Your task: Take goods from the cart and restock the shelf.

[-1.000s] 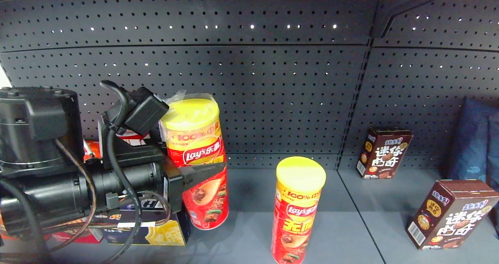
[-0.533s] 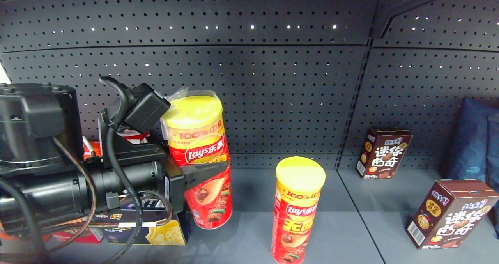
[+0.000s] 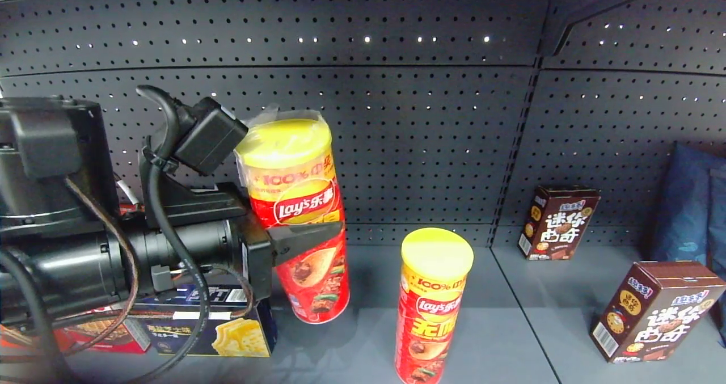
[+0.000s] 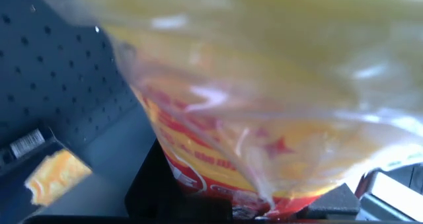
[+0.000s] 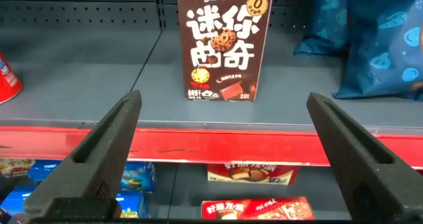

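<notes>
My left gripper point(image 3: 311, 234) is shut on a red chips can with a yellow lid point(image 3: 298, 202), wrapped in clear film. The can leans to the left, left of the shelf's middle, with its base close over the grey shelf deck point(image 3: 510, 327). Up close, the same can point(image 4: 264, 105) fills the left wrist view. A second, matching can point(image 3: 434, 304) stands upright on the deck just to the right and nearer to me. In the right wrist view, my right gripper point(image 5: 225, 158) hangs open in front of the shelf's red front edge point(image 5: 218, 145), with nothing between its fingers.
A dark blue snack box point(image 3: 210, 327) lies under my left arm. Two brown biscuit boxes point(image 3: 558, 222) point(image 3: 655, 310) stand in the right bay, one of them facing my right gripper point(image 5: 223, 42). Blue bags point(image 3: 689, 202) sit at the far right. A pegboard wall backs the shelf.
My left gripper has risen and shifted slightly right with the can, which now leans more. The standing can and the boxes have not moved.
</notes>
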You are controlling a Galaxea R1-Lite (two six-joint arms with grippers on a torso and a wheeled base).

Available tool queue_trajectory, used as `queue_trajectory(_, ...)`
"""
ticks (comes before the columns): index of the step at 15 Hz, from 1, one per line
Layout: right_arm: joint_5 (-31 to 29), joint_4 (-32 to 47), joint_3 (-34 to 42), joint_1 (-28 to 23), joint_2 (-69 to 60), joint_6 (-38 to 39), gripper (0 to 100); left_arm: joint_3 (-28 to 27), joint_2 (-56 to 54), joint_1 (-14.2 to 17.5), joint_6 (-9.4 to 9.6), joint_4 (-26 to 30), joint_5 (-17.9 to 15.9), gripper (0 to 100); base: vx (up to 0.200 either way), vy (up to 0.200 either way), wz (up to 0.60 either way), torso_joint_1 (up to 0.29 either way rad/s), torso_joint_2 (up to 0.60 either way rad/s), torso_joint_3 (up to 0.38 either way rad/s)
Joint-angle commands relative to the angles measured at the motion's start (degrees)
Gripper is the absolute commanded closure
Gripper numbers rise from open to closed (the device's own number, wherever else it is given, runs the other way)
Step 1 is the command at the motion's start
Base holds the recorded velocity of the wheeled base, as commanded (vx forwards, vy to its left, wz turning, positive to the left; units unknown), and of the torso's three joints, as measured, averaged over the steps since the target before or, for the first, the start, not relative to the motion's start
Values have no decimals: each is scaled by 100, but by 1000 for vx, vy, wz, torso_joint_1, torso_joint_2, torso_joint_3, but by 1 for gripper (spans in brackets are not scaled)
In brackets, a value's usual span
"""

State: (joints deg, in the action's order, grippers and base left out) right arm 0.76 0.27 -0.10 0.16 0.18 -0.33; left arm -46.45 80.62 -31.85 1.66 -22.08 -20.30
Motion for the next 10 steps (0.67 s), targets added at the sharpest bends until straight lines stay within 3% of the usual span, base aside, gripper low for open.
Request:
queue_trajectory(1,4,0,10,2,17,-2,0,-233,165,30,1,2,-71,100,0,0,0,0,0,0)
queue_trajectory(6,4,0,1,2,17,-2,0,-567,622,364,10,-16,-449,100,0,0,0,0,0,0)
queue_trajectory(9,4,0,1,2,17,7,0,-892,1211,610,511,-130,-502,100,0,0,0,0,0,0)
queue_trajectory(10,4,0,10,2,17,-2,0,-980,1316,610,555,-130,-572,100,0,0,0,0,0,0)
